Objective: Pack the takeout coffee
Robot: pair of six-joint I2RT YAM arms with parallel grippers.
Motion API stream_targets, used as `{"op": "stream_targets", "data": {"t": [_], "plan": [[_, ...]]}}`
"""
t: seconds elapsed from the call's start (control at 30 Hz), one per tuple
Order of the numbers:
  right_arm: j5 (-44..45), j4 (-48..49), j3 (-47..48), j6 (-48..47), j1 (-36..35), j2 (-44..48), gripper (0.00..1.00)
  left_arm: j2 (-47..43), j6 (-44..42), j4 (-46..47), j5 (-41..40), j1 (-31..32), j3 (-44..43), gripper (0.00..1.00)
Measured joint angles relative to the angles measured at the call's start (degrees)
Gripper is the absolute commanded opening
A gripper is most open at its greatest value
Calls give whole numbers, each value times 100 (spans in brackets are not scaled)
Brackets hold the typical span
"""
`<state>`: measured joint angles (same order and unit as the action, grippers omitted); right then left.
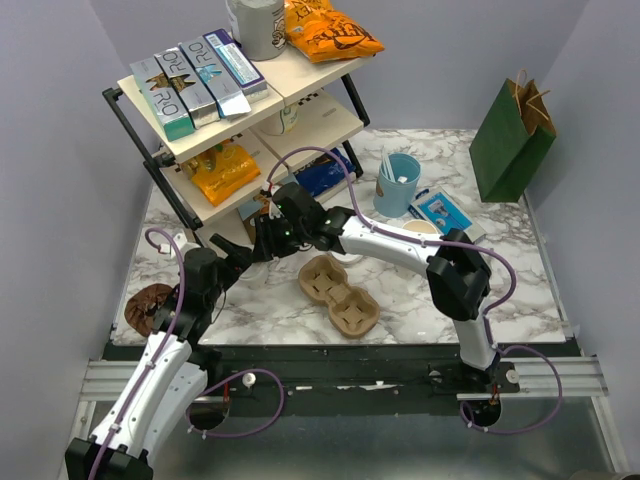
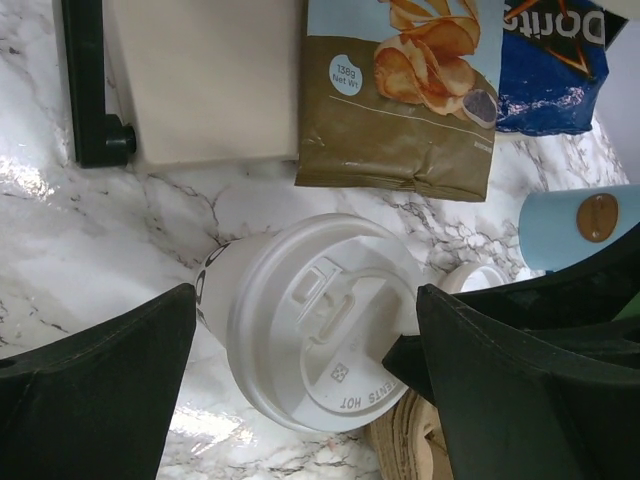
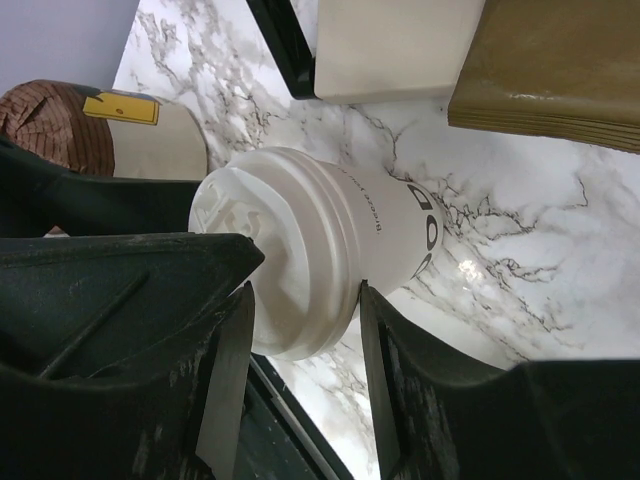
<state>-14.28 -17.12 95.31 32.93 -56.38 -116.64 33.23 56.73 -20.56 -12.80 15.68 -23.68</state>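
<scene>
- Left wrist: takeout coffee [image 2: 320, 340] stands on the marbled surface [image 2: 80, 230], just in front of a brown chip bag [image 2: 400, 100]. The left gripper [image 2: 305, 300] is wide apart, one finger either side of the cup, neither pressing. The lid is glossy moulded white plastic, round, with a sip tab and raised lettering. The cup wall is matte paper.
- Right wrist: the right gripper [image 3: 305, 290] is half open at the lid's rim, with the pads not yet gripping it. The lid is likely only snapped on and the paper below is thin, so squeeze lightly. A hold just under the rim would be safer. Lift straight up and keep the cup level.
- Top: the cup is hidden under both wrists, which meet in front of the shelf [image 1: 295, 72]. The pulp carrier [image 1: 340, 295] lies near. It is rough moulded fibre with round wells and is probably the target. The green paper bag [image 1: 512, 140] stands well apart, at the far right. Lower the cup vertically into a well, and keep the free gripper clear.
</scene>
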Motion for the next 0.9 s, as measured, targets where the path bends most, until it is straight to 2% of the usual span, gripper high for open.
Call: {"op": "stream_targets", "data": {"t": [0.4, 0.63, 0.8, 0.9], "plan": [[459, -166, 11, 52, -17, -74, 54, 76, -79, -15, 85, -63, 4, 95], [721, -402, 133, 227, -28, -92, 56, 72, -15, -13, 87, -105, 166, 91], [737, -409, 120, 330, -15, -103, 52, 160, 79, 170, 221, -216, 273, 85], [658, -321, 33, 367, 35, -98, 49, 293, 122, 337, 376, -304, 284, 77]]}}
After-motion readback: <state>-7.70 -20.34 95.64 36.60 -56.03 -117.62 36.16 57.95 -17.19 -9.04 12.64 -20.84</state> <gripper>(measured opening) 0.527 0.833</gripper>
